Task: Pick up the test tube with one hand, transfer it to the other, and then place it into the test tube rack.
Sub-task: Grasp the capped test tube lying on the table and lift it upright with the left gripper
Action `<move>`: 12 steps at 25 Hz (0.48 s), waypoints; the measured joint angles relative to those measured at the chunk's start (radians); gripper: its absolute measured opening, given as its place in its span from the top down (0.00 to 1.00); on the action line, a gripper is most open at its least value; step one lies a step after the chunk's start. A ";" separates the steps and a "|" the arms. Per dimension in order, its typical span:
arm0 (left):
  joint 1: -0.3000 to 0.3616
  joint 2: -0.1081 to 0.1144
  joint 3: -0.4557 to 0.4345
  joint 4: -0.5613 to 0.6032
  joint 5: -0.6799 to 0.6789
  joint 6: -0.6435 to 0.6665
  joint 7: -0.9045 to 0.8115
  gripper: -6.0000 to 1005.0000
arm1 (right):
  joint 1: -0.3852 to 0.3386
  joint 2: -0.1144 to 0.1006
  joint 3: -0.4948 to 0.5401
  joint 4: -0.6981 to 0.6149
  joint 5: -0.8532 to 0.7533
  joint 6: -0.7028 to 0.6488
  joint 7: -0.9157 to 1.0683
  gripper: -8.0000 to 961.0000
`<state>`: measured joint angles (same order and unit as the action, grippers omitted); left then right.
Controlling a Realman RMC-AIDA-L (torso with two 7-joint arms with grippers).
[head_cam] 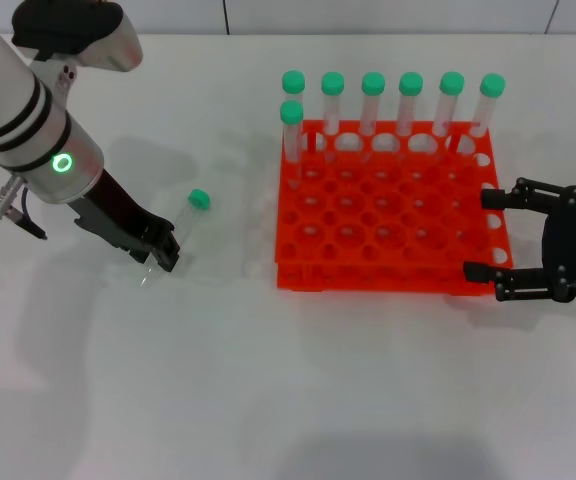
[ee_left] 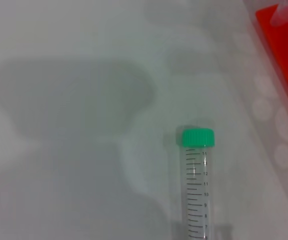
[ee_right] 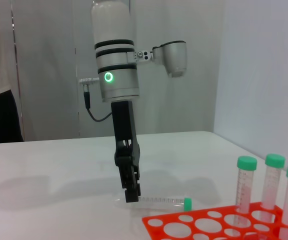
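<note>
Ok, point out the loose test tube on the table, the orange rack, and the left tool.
test tube point(ee_left: 198, 190), left wrist view, graduated clear body.
test tube rack point(head_cam: 368, 280), head view, front edge.
left tool point(head_cam: 163, 255), head view, tips at the tube's tapered end.

Left hand point(head_cam: 160, 253) lowered to the table, fingers closed, right hand point(head_cam: 495, 242) open, hovering

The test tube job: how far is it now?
Early stage. The test tube lies on the table, with the left gripper down at its tapered end. Lifting, handing over to the open right gripper, and placing into the orange rack remain.
</note>
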<state>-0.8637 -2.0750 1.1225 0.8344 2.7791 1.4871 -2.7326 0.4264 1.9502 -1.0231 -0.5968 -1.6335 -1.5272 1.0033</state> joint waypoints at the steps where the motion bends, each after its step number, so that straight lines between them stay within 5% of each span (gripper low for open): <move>1: 0.000 0.000 0.000 0.000 0.000 0.000 -0.001 0.47 | 0.000 0.001 0.000 0.000 0.000 -0.001 0.000 0.09; 9: -0.002 0.000 0.003 -0.010 0.004 -0.003 -0.007 0.72 | 0.002 0.012 0.000 0.000 0.000 -0.009 -0.012 0.09; 12: -0.003 0.001 0.014 -0.012 0.005 -0.004 -0.012 0.72 | 0.004 0.012 0.000 0.000 0.000 -0.017 -0.012 0.09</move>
<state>-0.8667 -2.0741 1.1364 0.8224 2.7840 1.4833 -2.7444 0.4304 1.9626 -1.0231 -0.5968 -1.6332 -1.5439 0.9909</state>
